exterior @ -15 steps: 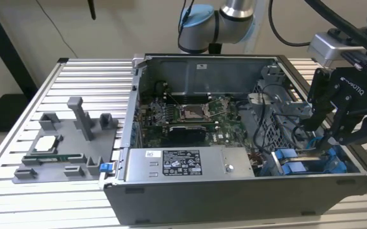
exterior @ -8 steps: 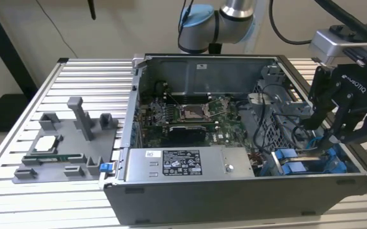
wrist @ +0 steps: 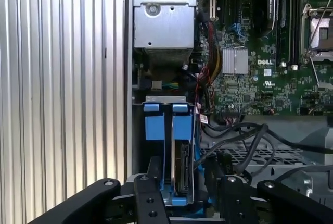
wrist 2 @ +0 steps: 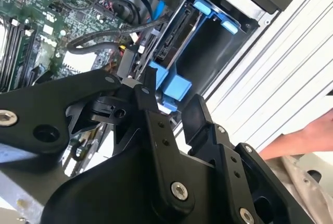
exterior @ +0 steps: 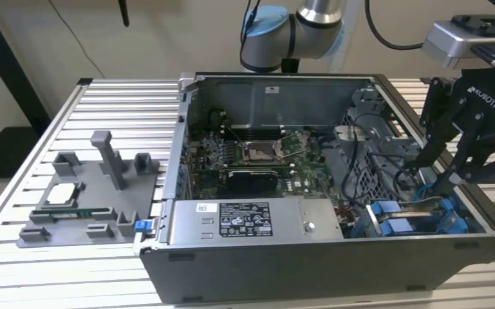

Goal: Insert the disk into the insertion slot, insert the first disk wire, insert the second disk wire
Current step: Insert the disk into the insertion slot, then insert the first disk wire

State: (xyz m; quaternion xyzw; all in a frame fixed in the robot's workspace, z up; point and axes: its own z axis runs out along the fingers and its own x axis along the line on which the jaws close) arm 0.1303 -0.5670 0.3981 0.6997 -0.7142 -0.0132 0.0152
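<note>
On the ribbed table [exterior: 101, 96], at the case's [exterior: 316, 273] four o'clock, the released gripper [exterior: 425, 178] is straddling the disk [wrist: 183, 172], seemingly seating it, needing a straight push.

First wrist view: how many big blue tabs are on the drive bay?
2. One blue tab sits by the case wall; the other is beside it, toward the motherboard, at the disk's end. Others may be hidden.

plain beige wall [exterior: 178, 38] behind a ribbed metal table [exterior: 58, 277] (black stand post [exterior: 13, 77] at the exterior view's left)
</note>
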